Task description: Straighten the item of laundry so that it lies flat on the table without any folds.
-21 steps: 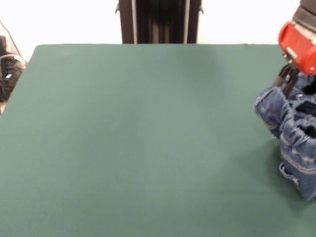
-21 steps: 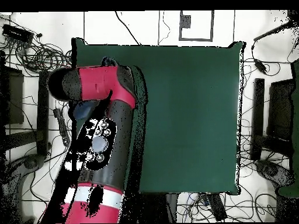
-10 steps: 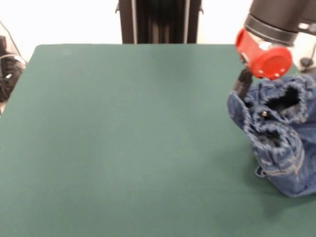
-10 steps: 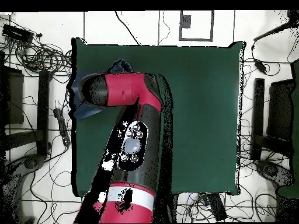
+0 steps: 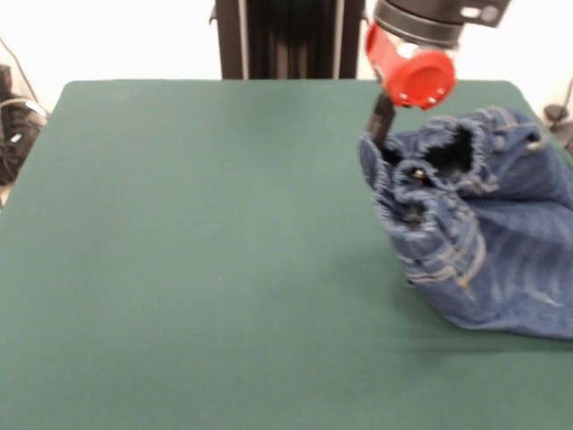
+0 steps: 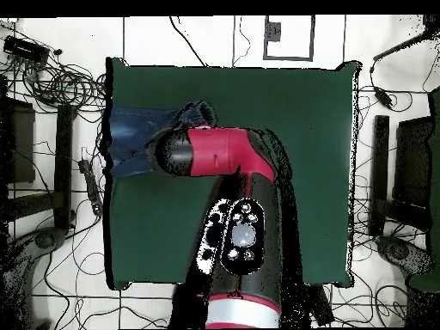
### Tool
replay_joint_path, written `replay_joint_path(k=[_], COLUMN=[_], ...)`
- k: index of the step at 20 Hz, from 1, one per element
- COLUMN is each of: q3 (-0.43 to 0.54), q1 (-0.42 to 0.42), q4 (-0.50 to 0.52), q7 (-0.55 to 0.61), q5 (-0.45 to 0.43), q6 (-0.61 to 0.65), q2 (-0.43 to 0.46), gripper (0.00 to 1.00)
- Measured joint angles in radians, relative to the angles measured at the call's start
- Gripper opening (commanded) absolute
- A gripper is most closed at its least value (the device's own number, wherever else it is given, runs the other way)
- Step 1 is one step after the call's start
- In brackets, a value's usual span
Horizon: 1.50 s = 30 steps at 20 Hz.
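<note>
The item of laundry (image 5: 488, 246) is a small pair of blue jeans at the right side of the green table (image 5: 206, 233). Its gathered waistband is lifted and bunched, while the legs trail right, low on the cloth. My gripper (image 5: 382, 124) hangs below the red wrist and is shut on the waistband's left edge. In the overhead view the jeans (image 6: 133, 137) lie by the table's (image 6: 301, 163) left edge. There the red arm covers the gripper.
A black pedestal (image 5: 288, 40) stands behind the table's far edge. Cables (image 5: 13, 125) lie off the left side. In the overhead view, cables (image 6: 51, 82) and dark equipment (image 6: 404, 163) surround the table.
The arm has swung left in the front view, dragging the jeans by the waistband from the right edge further onto the table. The legs now stretch out behind.
</note>
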Motion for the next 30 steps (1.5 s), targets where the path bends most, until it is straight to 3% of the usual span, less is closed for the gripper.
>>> replay_joint_path(k=[11,30], q3=[0.127,0.24], q1=[-0.213,-0.334], q4=[0.119,0.142], q7=[-0.175,-0.182], q5=[-0.161,-0.297], q6=[-0.121,-0.144], q2=[-0.069,-0.067], gripper=[0.0,0.0])
